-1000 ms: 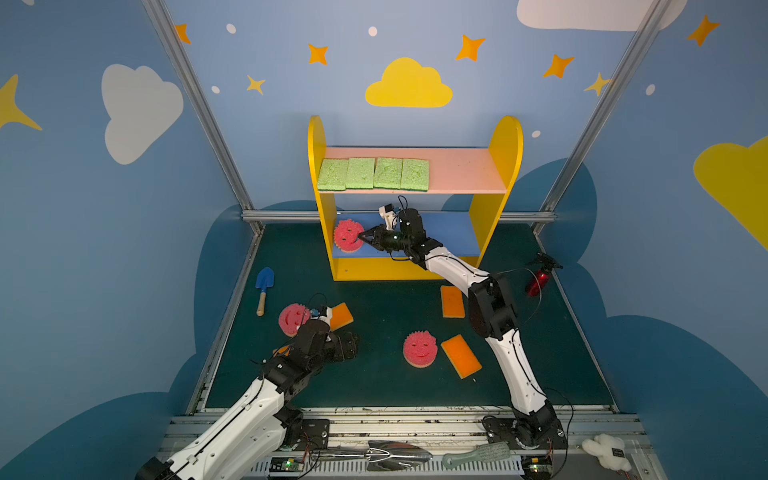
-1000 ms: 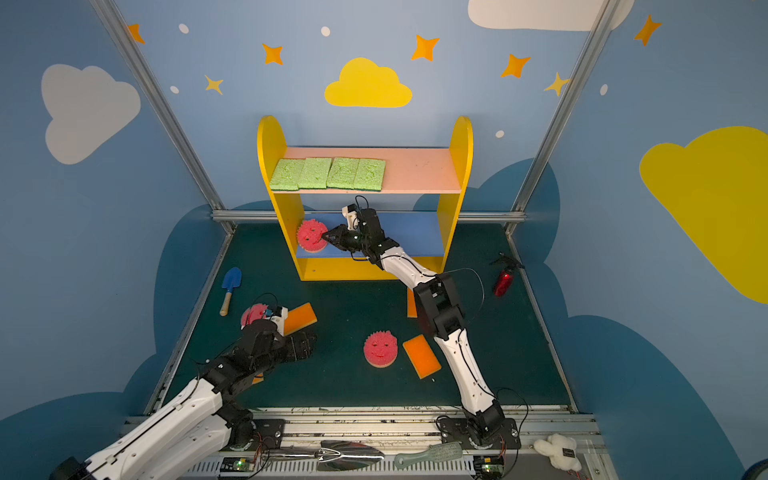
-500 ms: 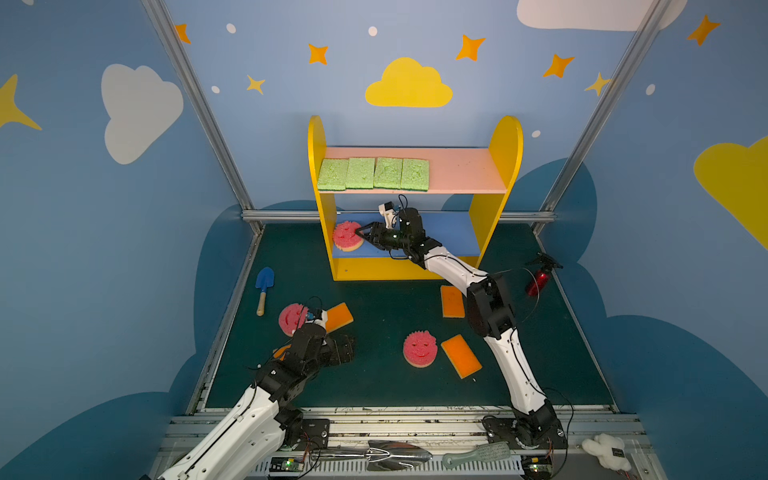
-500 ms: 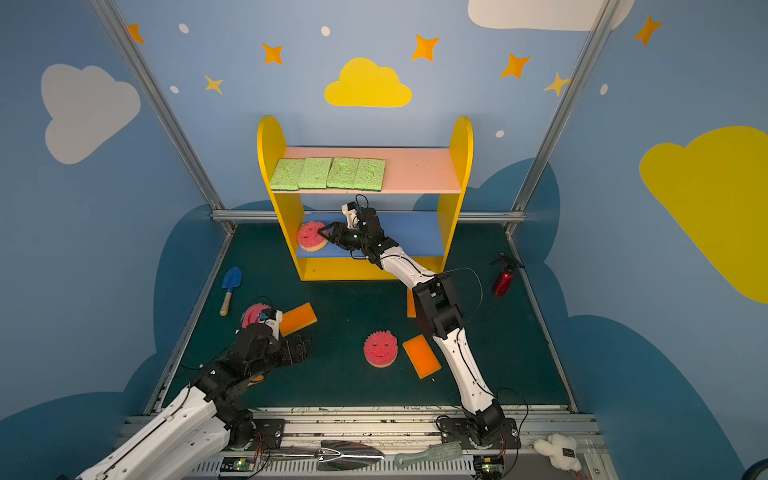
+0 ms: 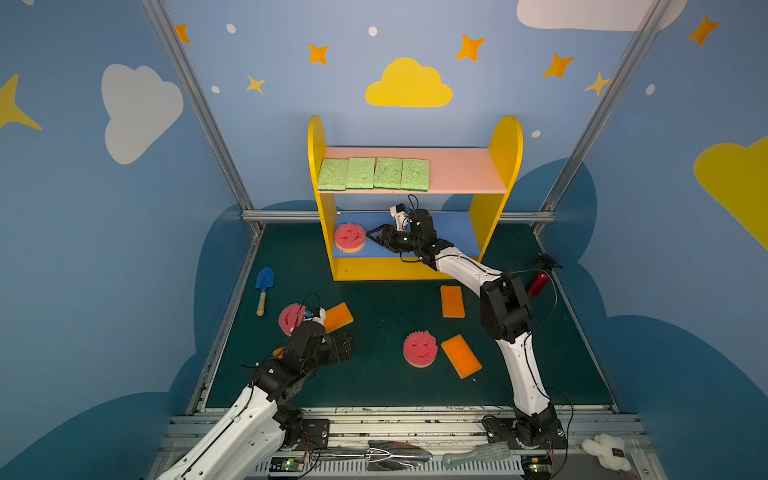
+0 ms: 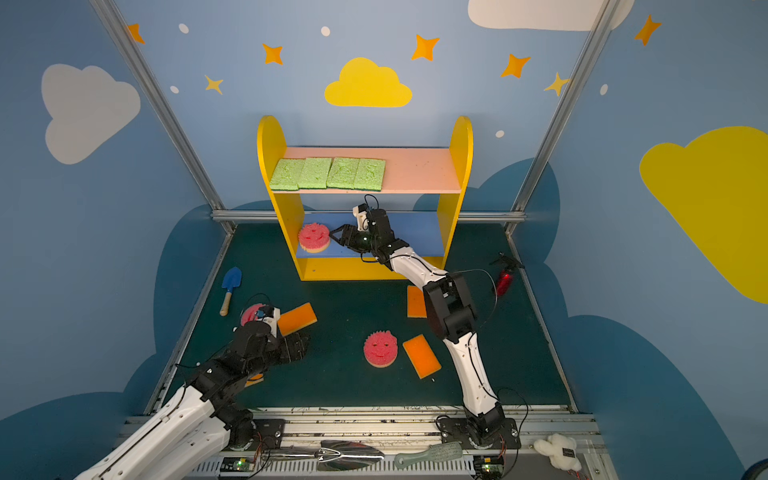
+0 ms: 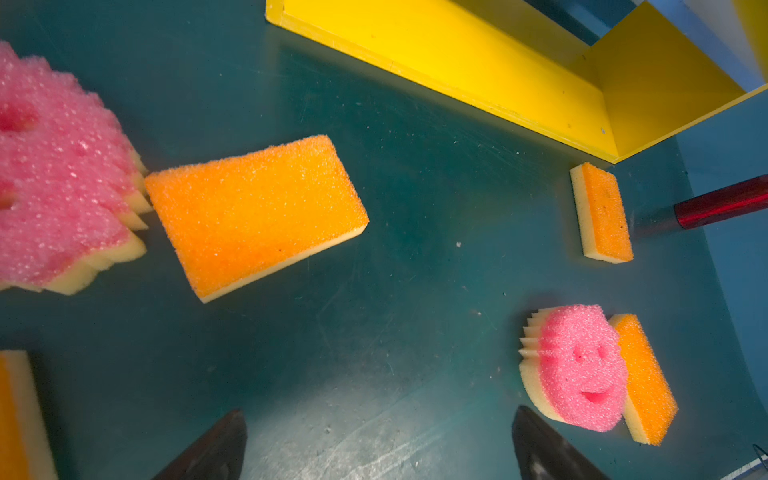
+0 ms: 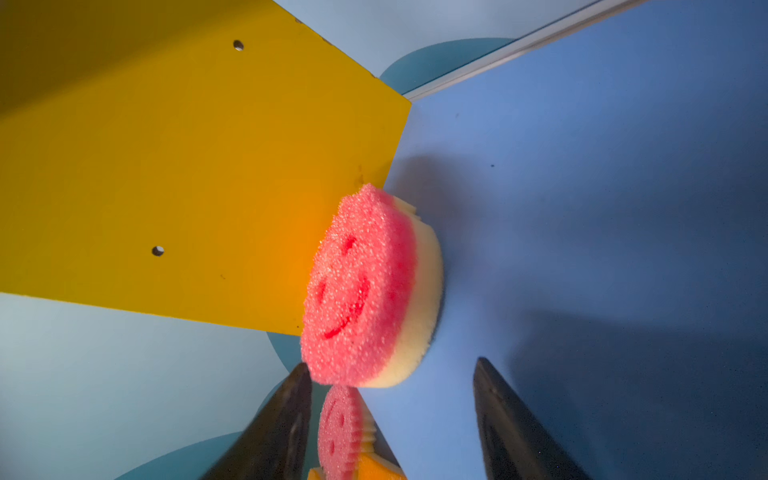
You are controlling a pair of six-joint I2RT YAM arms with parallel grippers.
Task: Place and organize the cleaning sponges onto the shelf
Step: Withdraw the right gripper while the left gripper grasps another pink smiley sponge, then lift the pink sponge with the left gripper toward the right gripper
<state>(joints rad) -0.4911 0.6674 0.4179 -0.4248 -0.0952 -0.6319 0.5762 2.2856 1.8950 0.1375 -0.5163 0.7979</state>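
5 of 11 placed, so under half done. Top: 4 green sponges (image 5: 373, 173) in a row on the shelf's (image 5: 505, 141) pink top board (image 5: 461, 168). Mid: shelved smiley (image 5: 350, 237) lies flat on blue mid board (image 5: 453, 232), against the yellow side panel. Right end effector (image 5: 372, 237) just beside it, jaws apart, nothing held, i.e. released. Left end effector (image 7: 379, 413) wide apart, empty, hovering over desk (image 5: 395, 307) nr the near orange sponge (image 5: 338, 316). Left to do, all on desk: center smiley (image 5: 419, 348), left smiley (image 5: 291, 318), near orange sponge beside it, far orange sponge (image 5: 452, 301) by shelf base, center orange sponge (image 5: 460, 355), hidden orange sponge (image 7: 14, 415) partly under left arm. Prob. smileys next for mid board, orange after.
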